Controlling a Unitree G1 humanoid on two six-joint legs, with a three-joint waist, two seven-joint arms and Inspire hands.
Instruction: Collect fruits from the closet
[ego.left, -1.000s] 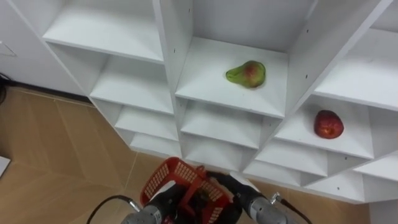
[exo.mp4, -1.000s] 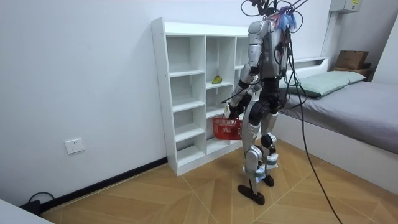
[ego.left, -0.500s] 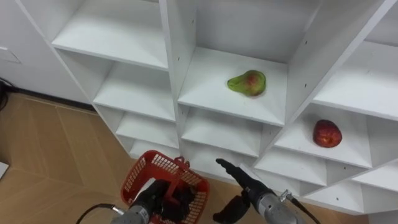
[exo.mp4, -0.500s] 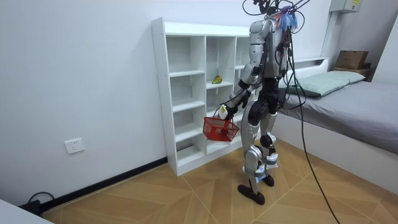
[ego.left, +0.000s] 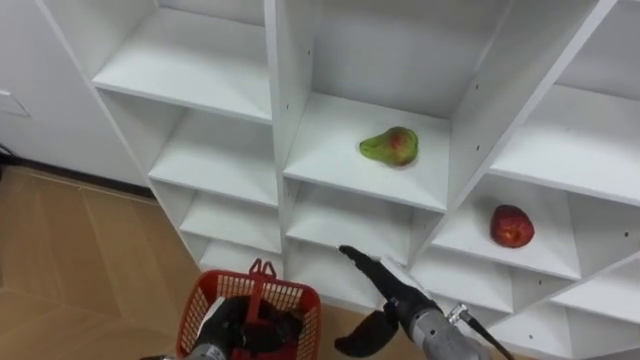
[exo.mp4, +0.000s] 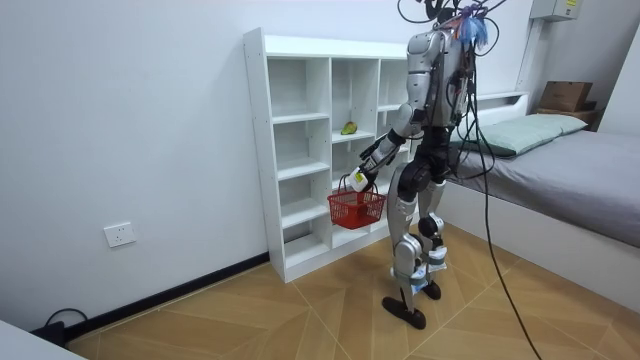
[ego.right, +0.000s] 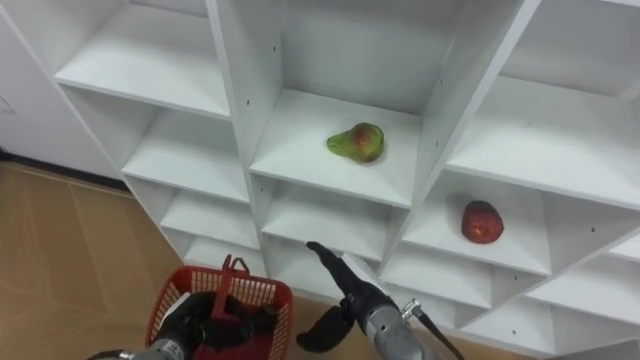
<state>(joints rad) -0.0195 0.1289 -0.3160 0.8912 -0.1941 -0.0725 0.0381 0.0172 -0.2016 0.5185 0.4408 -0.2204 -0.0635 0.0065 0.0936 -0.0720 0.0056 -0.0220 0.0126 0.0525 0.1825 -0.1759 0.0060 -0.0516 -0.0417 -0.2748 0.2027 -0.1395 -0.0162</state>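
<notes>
Two fruits lie in the tall white open-shelved closet (ego.left: 283, 120). One is a green pear with a red blush (ego.left: 390, 146), lying on its side on a middle-column shelf. The other is a round red apple (ego.left: 511, 226), one column to the right and a shelf lower, well apart from the pear. Neither is in a hand or in the red plastic lattice basket (ego.left: 210, 295).

The left hand (ego.left: 226, 322) has its fingers curled round the basket's handle, and the basket hangs low in front of the bottom shelves, above the wooden floor (ego.left: 80, 260). The right hand (ego.left: 398, 298) is raised below the pear's shelf, fingers straight and pointing forward and down toward the compartments, thumb held apart, holding nothing. In the room view the robot stands upright, close before the closet.

I judge the reach for the pear to be the step in hand, and the risks lie there. The hand has to clear the shelf's front edge, so a low approach would knock the knuckles against the board. The pear is rounded and rests on its side; a touch from straight fingers could roll it to the back wall or off the shelf. The basket hangs free, so a lean forward could swing it into the lower shelves.
</notes>
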